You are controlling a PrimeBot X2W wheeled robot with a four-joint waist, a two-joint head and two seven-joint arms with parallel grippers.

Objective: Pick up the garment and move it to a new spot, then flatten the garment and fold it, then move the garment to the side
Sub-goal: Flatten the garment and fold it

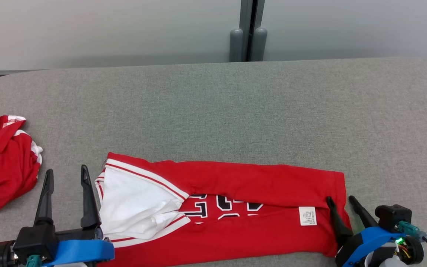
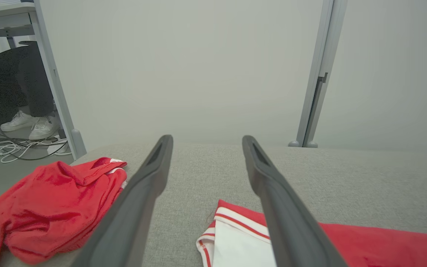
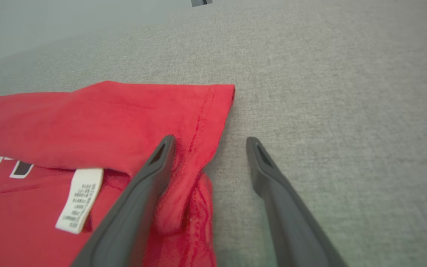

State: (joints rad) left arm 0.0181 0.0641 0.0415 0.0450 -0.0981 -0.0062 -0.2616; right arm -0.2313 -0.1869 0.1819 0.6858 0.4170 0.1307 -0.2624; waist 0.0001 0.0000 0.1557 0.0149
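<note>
Along the near edge of the desk (image 1: pixel 235 111) the garment (image 1: pixel 243 181): a red jersey lying as a long band, long sides turned in over the black numerals. White-trimmed armhole end points left, hem end right, care label (image 1: pixel 307 216) showing.

Left gripper (image 1: pixel 67 169): fingers wide apart, empty, just beside the armhole end. Right gripper (image 1: pixel 339 198): also spread wide, straddling the hem corner, one finger over cloth, the other over bare desk, nothing clamped.

Handling, as a judgement: light, limp knit that will sag and shed its folds if lifted by one point. Best pinched through all layers at both short ends, lifted level.

Surface is grey woven covering, likely grippy, so dragging would bunch the cloth. Second red garment (image 1: pixel 2 163) crumpled at the left edge. Pale partition (image 1: pixel 124 29) behind; a person's white shoes (image 2: pixel 32 124) and cables (image 2: pixel 9 150) on the floor beyond the left edge.
</note>
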